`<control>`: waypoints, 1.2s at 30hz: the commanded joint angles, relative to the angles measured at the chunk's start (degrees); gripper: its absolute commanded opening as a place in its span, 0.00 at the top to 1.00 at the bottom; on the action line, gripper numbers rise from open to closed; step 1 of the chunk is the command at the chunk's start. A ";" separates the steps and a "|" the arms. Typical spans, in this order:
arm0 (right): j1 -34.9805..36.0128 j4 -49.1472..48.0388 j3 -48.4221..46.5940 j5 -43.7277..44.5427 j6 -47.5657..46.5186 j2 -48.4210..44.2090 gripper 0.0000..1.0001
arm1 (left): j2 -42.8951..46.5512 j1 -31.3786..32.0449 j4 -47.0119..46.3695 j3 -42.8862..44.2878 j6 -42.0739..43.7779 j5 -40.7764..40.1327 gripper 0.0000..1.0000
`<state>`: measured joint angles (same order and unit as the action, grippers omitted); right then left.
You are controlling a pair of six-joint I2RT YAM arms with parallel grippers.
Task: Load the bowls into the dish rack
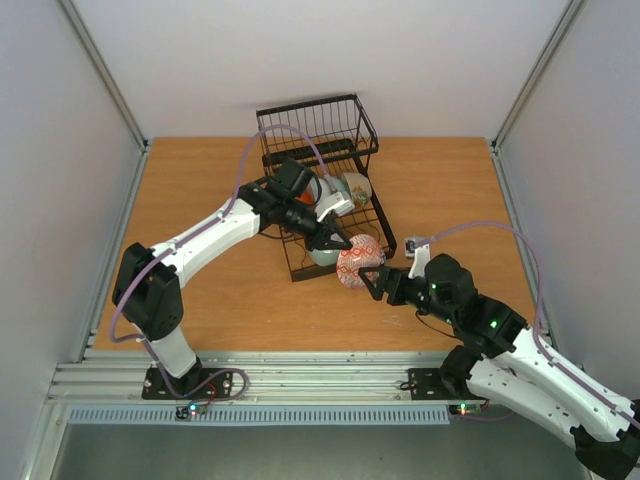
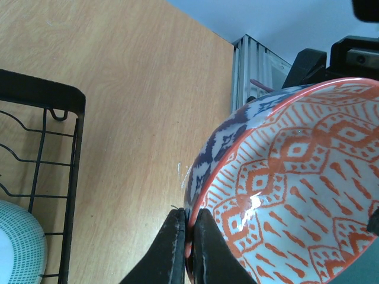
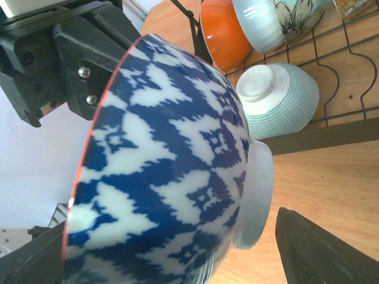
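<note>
The blue-and-white patterned bowl (image 1: 358,262), orange-patterned inside (image 2: 296,177), hangs on its side just off the near right corner of the black wire dish rack (image 1: 300,215). My left gripper (image 1: 341,243) is shut on its rim (image 2: 188,218). My right gripper (image 1: 374,280) is open, its fingers on either side of the bowl's blue outside (image 3: 166,171), not touching; one finger (image 3: 320,251) stands apart from the foot. In the rack stand an orange bowl (image 3: 222,32), a pale blue bowl (image 3: 260,23) and a flowered bowl (image 3: 299,12); a pale green bowl (image 3: 287,100) lies upturned.
The rack's taller wire basket (image 1: 320,125) is at the far end. The rack's near corner (image 2: 74,118) is left of the held bowl, with the pale green bowl (image 2: 18,251) inside it. Bare wooden table (image 1: 200,180) lies left of the rack; walls enclose the table.
</note>
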<state>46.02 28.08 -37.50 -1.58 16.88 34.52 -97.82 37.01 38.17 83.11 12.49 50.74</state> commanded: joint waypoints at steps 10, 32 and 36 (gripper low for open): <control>0.12 -3.16 0.76 -0.28 1.09 1.87 0.56 | 2.85 -0.54 -4.01 -0.64 -0.52 2.87 0.99; 0.12 -0.17 -0.71 3.92 -0.12 1.95 0.99 | 2.46 -0.55 -5.14 -1.29 -1.62 2.21 0.89; 0.12 -0.06 -1.23 3.82 -0.35 2.30 0.99 | 2.27 -0.07 -6.02 -1.49 -3.11 -0.96 0.72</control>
<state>44.38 32.95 -35.62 8.91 20.29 37.76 -94.54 37.06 39.03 82.19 10.52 55.27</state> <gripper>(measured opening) 0.056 0.228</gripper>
